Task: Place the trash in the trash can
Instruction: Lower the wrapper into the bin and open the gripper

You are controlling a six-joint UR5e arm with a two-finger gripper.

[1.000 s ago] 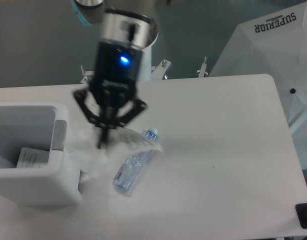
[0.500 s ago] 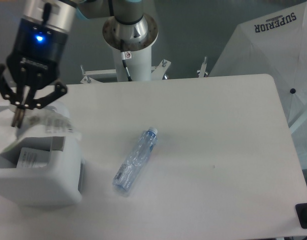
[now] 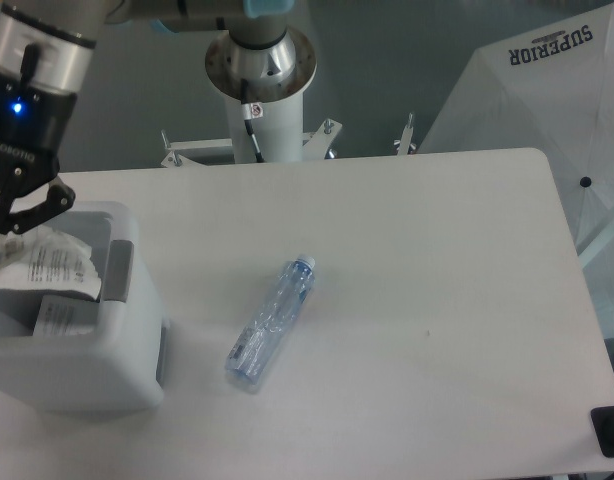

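You had the white table (image 3: 417, 280) wide before you, and at its left end sat the trash can (image 3: 127, 370), big and pale, with its thick rim turned up to the camera. Over the can's far left corner hung your arm, and the gripper (image 3: 5, 215) was partly cut off by the frame edge. One dark finger link showed, angled outward.

The crumpled wrapper (image 3: 49, 262) hung right under that gripper, over the can's mouth, its printed label facing up. Another bit of labelled paper (image 3: 55, 316) lay lower, inside the can.

The step in hand, as I judged it, was the drop. To do it well you wanted the wrapper fully inside the rim line before letting go, then a straight lift so the light plastic did not cling to a finger and ride back out.

The fingers were closed, but the tips were off-frame or hidden by the wrapper. So I could not see just where the pincer was pinching the wrapper.

The crushed bottle (image 3: 272, 322) lay on its side mid-table, well apart from the can, pale cap pointing away from the camera. That one was yet to be picked.
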